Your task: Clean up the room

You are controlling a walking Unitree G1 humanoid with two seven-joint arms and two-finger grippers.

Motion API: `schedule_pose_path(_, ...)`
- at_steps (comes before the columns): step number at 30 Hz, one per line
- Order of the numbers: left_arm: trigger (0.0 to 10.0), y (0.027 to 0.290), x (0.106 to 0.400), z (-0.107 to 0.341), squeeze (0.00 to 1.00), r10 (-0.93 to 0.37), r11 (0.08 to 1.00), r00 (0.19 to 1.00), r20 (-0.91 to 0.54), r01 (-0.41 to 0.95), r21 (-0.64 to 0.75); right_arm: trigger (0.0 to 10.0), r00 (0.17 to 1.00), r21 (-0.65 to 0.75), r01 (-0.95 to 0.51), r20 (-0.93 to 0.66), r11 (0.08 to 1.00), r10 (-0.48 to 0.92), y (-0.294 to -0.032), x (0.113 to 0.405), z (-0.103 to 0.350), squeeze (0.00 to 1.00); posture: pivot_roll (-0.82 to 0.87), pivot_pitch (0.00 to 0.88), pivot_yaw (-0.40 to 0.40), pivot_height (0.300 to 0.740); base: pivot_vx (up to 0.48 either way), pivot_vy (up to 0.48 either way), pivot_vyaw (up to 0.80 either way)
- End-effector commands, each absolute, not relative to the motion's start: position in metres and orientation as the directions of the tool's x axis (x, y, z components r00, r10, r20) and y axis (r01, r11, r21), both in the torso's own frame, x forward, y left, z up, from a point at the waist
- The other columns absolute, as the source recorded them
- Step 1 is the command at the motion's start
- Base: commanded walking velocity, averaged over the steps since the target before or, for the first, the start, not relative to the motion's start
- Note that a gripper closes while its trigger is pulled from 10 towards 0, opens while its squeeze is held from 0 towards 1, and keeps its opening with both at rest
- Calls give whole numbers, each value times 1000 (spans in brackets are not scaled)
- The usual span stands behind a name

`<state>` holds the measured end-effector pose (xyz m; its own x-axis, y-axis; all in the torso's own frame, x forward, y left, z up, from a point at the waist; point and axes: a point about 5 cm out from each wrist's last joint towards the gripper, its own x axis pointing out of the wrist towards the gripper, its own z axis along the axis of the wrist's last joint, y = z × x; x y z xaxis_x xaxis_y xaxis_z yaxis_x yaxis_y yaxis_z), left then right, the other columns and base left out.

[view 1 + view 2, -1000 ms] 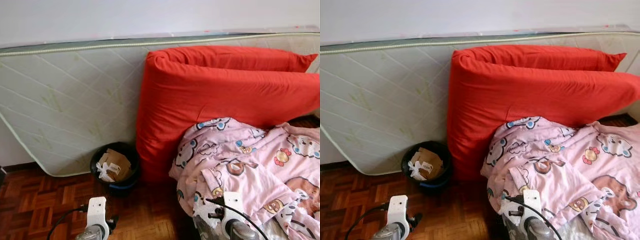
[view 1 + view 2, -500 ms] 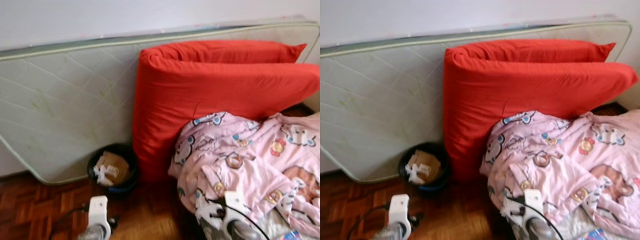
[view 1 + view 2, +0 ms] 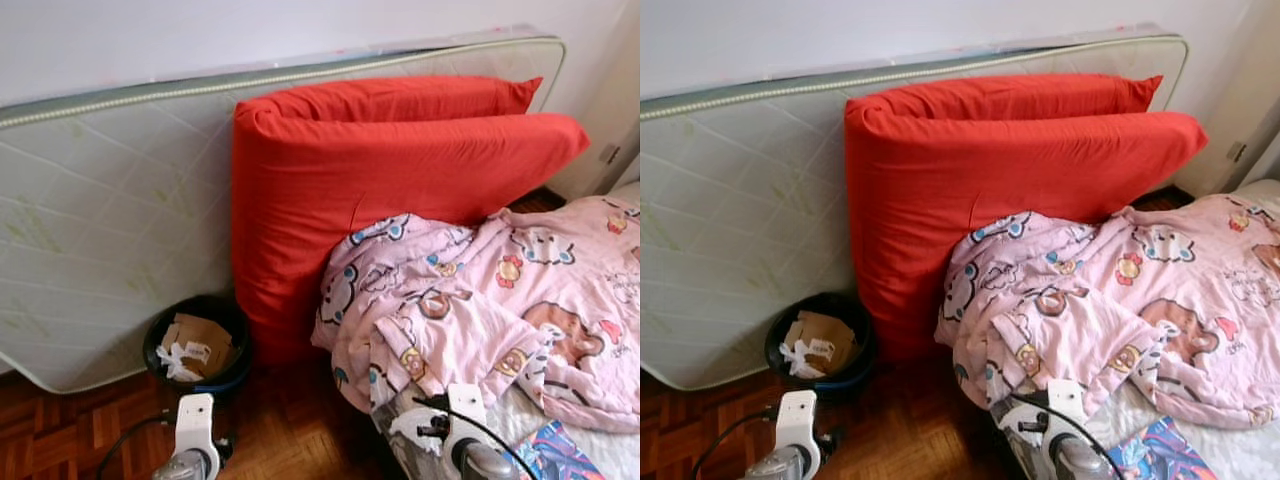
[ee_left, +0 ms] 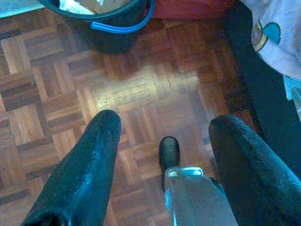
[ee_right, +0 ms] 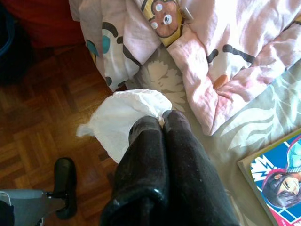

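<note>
Compared with one second ago, the whole scene is shifted left by a camera turn. A white tissue (image 5: 123, 120) is pinched in the closed right gripper (image 5: 162, 123) beside the bed, while the left gripper (image 4: 162, 129) is held wide open and empty above the floor. The tissue is not yet dropped in the black bin (image 3: 197, 345) against the mattress (image 3: 110, 200), so the cleaning is judged barely begun.

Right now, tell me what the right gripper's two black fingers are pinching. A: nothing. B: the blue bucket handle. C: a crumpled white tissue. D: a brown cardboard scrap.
C: in the right wrist view the right gripper has its fingers closed together on a crumpled white tissue, held above the wooden parquet floor beside the pink cartoon-print blanket.
</note>
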<state>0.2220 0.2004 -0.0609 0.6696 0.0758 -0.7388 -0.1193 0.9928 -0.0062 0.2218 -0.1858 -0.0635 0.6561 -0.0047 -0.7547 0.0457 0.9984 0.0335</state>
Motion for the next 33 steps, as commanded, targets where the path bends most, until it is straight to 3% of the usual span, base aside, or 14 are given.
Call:
schedule_pose_path(1,10000,204,219,-62,0,83,993,655,-751,-121,5,10000,653,42,45,-757,998,2,-183,222,-64,0,83,0,-25,740,0,480,0)
schedule_pose_path(33,10000,204,219,-62,0,81,993,656,-750,-119,3,10000,651,47,39,-759,998,10,-183,222,-64,0,84,0,-26,740,0,480,0)
